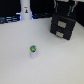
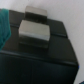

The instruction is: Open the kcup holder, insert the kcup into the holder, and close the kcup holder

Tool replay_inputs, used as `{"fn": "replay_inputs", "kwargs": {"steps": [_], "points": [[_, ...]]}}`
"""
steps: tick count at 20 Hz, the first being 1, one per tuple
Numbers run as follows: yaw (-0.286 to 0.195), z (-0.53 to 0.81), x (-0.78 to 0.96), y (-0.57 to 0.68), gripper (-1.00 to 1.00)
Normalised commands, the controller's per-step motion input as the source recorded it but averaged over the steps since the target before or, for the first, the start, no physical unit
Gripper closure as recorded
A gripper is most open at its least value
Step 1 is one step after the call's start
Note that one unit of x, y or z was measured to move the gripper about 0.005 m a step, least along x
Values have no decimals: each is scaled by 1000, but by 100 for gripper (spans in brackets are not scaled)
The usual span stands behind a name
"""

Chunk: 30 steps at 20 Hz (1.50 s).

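Note:
The kcup holder [image 1: 62, 28] is a black boxy unit at the exterior view's upper right, with its tray shut in. The wrist view shows its black top [image 2: 45, 55] with a grey block-like part [image 2: 35, 31] on it. The kcup [image 1: 33, 50], a small pale pod with a green top, stands upright on the white table, well apart from the holder toward the exterior view's left. My gripper [image 1: 63, 7] hangs just above the holder's far end. It is dark and blurred, so its jaws cannot be read. Bits of both teal fingers show in the wrist view.
A white bottle-like object [image 1: 25, 11] stands at the back on the exterior view's left, against dark clutter along the table's far edge. A teal fingertip [image 2: 5, 25] shows beside the holder in the wrist view. The white table [image 1: 30, 67] spreads around the kcup.

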Motion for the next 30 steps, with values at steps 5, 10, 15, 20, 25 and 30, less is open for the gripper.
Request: {"fn": "replay_inputs", "kwargs": {"steps": [5,10,15,20,25,30], "points": [[-136,-370,-120,446,-100],[-101,-403,-197,285,-100],[-63,-421,-281,178,-100],[-19,-395,-374,40,-100],[-17,-398,-348,3,-100],[-12,-81,-138,4,100]]}}
